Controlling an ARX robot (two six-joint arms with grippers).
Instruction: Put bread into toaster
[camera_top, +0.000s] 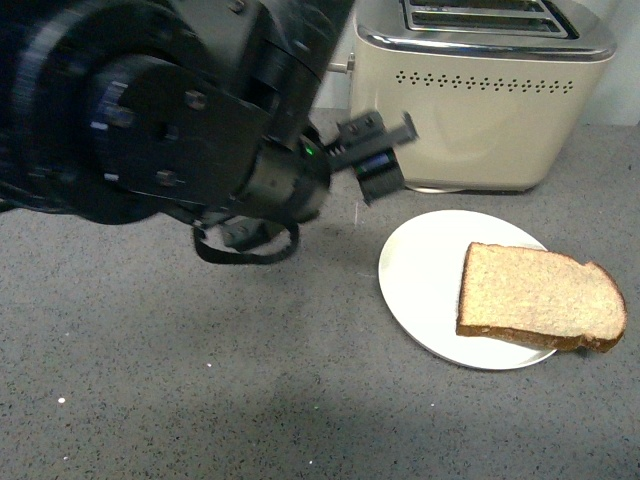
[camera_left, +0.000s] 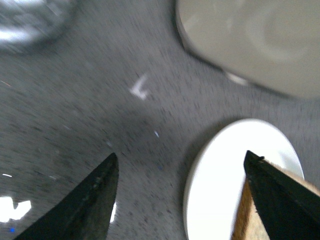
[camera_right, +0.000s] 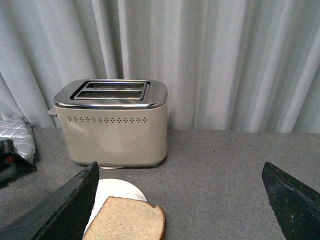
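Observation:
The bread (camera_top: 540, 300), a brown-crusted slice, lies flat on the right side of a round white plate (camera_top: 425, 270). Behind the plate stands the cream toaster (camera_top: 480, 100), its chrome top slots empty. My left arm (camera_top: 150, 110) fills the front view's upper left. The left wrist view is blurred: my left gripper (camera_left: 180, 154) hangs open over the counter at the plate's (camera_left: 225, 175) edge, one finger (camera_left: 280, 200) in front of the bread (camera_left: 242, 220). My right gripper (camera_right: 180, 164) is open and empty, facing the toaster (camera_right: 112, 125) with the bread (camera_right: 127, 220) low between its fingers.
The speckled grey counter (camera_top: 200, 380) stretches left of and in front of the plate. A silver quilted mitt (camera_right: 17, 137) lies beside the toaster. A pale curtain (camera_right: 225, 60) hangs behind the counter.

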